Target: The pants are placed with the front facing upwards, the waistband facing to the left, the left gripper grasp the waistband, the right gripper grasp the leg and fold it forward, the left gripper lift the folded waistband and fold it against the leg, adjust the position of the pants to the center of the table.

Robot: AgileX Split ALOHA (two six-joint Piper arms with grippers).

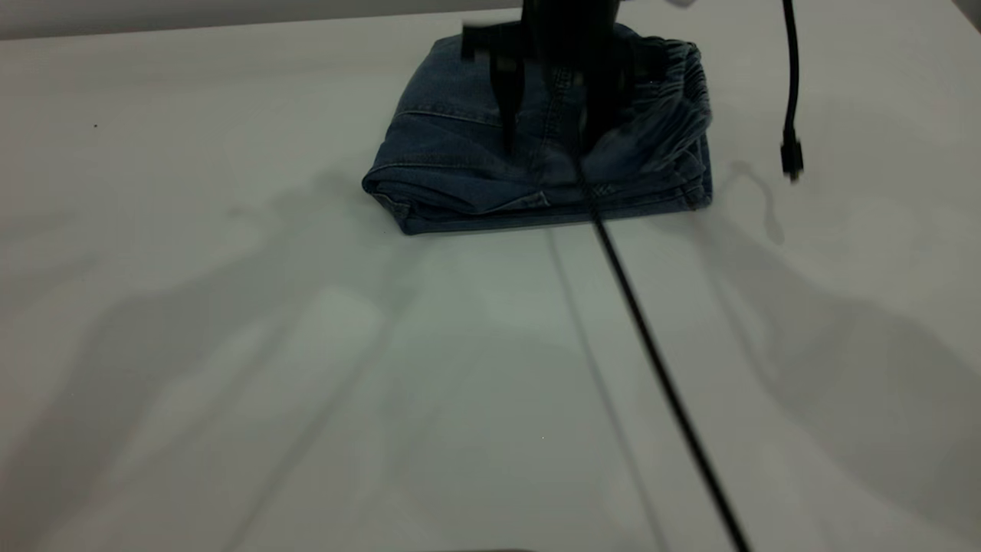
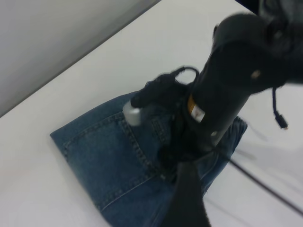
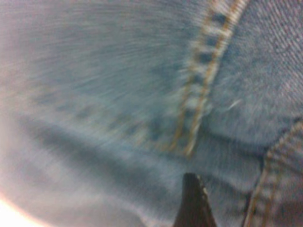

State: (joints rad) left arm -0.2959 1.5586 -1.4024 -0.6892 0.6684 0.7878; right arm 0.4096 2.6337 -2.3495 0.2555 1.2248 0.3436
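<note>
Folded blue denim pants (image 1: 536,146) sit at the white desk's (image 1: 230,345) far edge. Right black claw (image 1: 548,142) is spread, pressing down on them; drag slowly toward centre, keeping the stack flat.

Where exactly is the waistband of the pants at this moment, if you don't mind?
In the exterior view the waistband lies on top of the folded pants, along their right edge at the far side of the table, just right of a black gripper.

Black right gripper (image 1: 548,146), orange-white label, dangling black cable (image 1: 791,84).
</note>
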